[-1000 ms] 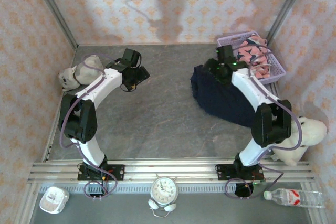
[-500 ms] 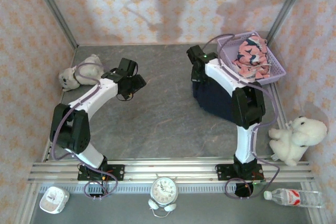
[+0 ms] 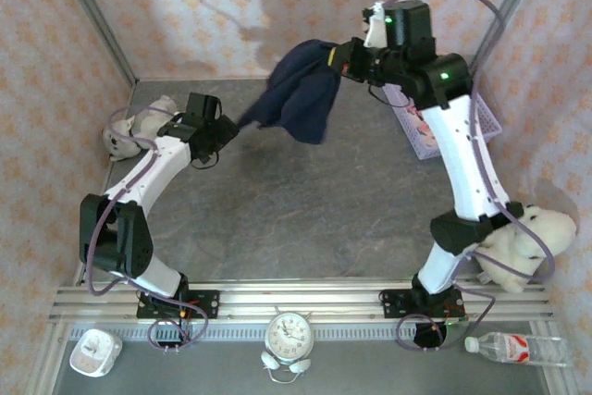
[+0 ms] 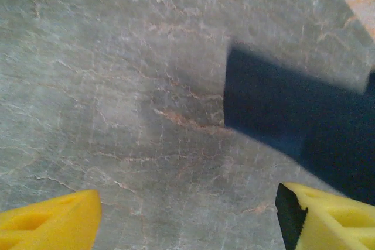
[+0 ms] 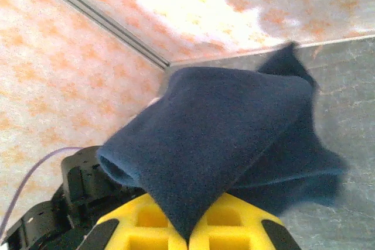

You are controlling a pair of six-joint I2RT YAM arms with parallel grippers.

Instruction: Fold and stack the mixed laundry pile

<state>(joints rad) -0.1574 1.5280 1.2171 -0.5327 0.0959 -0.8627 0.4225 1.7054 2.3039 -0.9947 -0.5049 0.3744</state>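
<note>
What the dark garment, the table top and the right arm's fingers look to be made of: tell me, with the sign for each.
Navy garment: soft, fleece-like cloth, matte; it has a fuzzy nap and a thick rounded fold.
Table top: grey stone-look surface with pale veins; whether it is real stone or laminate cannot be told.
Right fingers: yellow and matte, probably moulded plastic, with recessed pockets.

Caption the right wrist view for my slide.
Right claw shut on the navy garment, holding it above the grey table beside the patterned wall.

The garment [image 3: 301, 99] is plain dark navy, the fingers [image 5: 132, 229] yellow, the table [image 3: 305, 219] veined grey.
</note>
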